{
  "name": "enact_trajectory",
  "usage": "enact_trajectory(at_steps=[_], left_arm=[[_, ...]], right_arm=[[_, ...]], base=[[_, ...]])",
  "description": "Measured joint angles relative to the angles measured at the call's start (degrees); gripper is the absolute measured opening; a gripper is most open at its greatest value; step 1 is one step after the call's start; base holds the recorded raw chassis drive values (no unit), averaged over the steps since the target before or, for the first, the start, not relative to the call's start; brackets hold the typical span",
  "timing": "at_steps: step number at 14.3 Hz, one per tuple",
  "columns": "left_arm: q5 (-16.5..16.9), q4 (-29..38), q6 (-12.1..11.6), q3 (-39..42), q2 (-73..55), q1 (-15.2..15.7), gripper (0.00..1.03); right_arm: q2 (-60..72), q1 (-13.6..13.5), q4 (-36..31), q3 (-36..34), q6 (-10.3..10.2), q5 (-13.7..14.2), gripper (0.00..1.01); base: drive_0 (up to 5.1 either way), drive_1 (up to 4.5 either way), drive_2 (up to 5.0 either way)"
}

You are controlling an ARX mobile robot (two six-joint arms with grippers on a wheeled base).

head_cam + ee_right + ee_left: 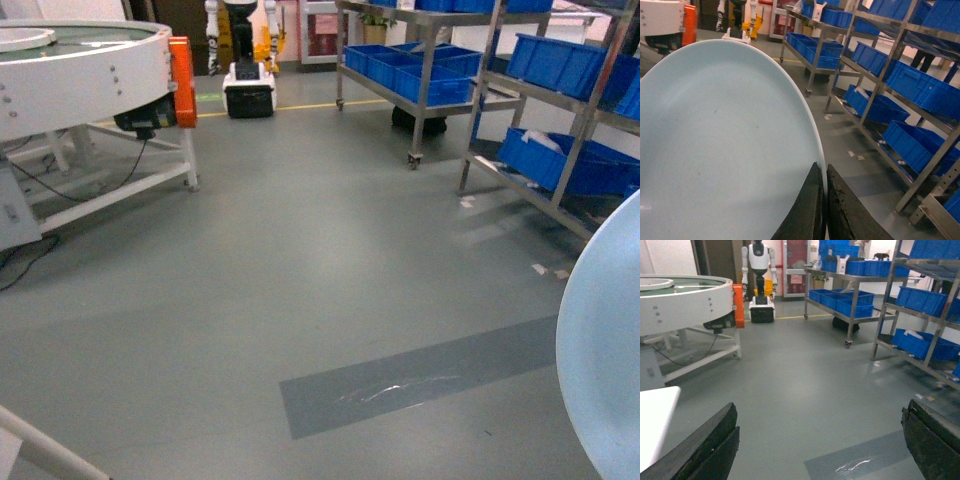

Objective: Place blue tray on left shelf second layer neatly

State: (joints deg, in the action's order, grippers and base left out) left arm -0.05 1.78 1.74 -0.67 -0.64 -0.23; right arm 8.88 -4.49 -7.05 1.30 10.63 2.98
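Note:
The blue tray (605,360) is a pale light-blue round dish that fills the right edge of the head view. It fills most of the right wrist view (725,140), held up off the floor. My right gripper (822,164) is shut on its rim, one dark finger on each side. My left gripper (821,407) is open, its fingers (715,440) wide apart with only floor between them. The left shelf (420,60) is a wheeled steel rack far ahead whose tiers hold blue crates (415,70). Neither gripper shows in the head view.
A second steel rack (570,120) with blue crates stands on the right, close to the tray. A round white table (80,70) with an orange part is at the left. A white robot (245,70) stands at the back. A darker strip (420,380) crosses the grey floor.

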Motion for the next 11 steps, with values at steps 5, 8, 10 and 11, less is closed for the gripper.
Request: enact_trajectory(at_steps=[5, 8, 10, 11], left_arm=[[0.02, -0.24, 0.02, 0.00, 0.00, -0.11, 0.98], [0.00, -0.20, 0.00, 0.00, 0.00, -0.11, 0.98], [0.02, -0.09, 0.00, 0.00, 0.00, -0.11, 0.98], [0.00, -0.24, 0.00, 0.00, 0.00, -0.11, 0.98]], right_arm=[[0.00, 0.00, -0.04, -0.02, 0.00, 0.02, 0.02], [0.00, 0.00, -0.07, -0.02, 0.00, 0.00, 0.02], [0.00, 0.00, -0.11, -0.04, 0.00, 0.04, 0.02], [0.02, 0.00, 0.09, -0.04, 0.00, 0.04, 0.02]], base=[[-1.6, 2.66, -5.9], [-0.6, 3.73, -4.9], [-0.1, 4.21, -4.4], [-0.1, 4.21, -4.4]])
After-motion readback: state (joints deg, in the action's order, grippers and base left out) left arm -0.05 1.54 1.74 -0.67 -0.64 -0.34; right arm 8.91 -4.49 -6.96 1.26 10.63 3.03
